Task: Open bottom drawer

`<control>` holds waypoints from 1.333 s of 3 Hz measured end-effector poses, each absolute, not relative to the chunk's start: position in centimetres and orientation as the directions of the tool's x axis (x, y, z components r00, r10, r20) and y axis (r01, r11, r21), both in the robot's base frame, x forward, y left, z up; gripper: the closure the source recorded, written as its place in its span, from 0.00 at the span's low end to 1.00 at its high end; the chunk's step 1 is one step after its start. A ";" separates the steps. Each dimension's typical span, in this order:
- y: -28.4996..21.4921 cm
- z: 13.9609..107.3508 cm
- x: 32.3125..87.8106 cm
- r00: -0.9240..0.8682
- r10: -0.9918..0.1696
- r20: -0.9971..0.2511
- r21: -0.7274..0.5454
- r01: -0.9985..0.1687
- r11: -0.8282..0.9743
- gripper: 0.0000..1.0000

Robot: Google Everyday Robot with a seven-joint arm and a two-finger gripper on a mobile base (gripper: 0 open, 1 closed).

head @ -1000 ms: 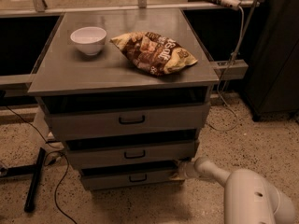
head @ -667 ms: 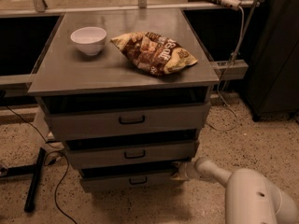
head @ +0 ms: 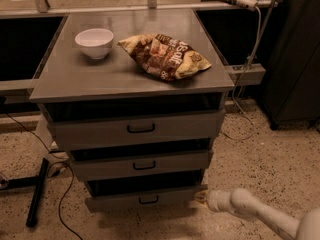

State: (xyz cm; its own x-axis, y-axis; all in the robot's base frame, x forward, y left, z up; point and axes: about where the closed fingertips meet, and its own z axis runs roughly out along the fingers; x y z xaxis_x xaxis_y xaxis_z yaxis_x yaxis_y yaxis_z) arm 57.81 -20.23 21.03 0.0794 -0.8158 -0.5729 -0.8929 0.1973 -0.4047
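Centrally, a grey metal cabinet (head: 125, 81) fills the view, standing on a speckled floor (head: 280, 154). Its three drawers step down in size: the widest drawer (head: 90, 132) on top, the mid-sized drawer (head: 175, 163) under it, and the bottom drawer (head: 115, 203) lowest, just above the floor, with a dark gap over its narrow front. The white arm (head: 250, 210) reaches in from the lower right corner. On the cabinet top lies a crumpled chip bag (head: 165, 55), with a white bowl (head: 94, 42) just left of it. The gripper (head: 201, 197) sits at the bottom drawer's right end, against its corner; whether it is open or closed cannot be told. A small black loop handle (head: 148, 200) marks that drawer's centre.
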 end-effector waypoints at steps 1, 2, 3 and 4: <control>-21.1 19.8 52.5 0.028 -0.799 -0.601 -0.350 -0.908 0.232 0.82; -21.1 19.8 52.5 0.028 -0.799 -0.601 -0.350 -0.908 0.232 0.58; -20.2 19.8 54.5 0.041 -0.819 -0.572 -0.346 -0.917 0.196 0.35; -19.3 19.6 54.8 0.051 -0.819 -0.572 -0.342 -0.922 0.181 0.12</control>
State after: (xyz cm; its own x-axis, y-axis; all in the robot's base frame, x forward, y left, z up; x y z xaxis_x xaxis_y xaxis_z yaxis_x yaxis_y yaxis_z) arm 54.76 -19.28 19.65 0.0510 -0.8189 -0.5716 -0.9222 0.1811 -0.3417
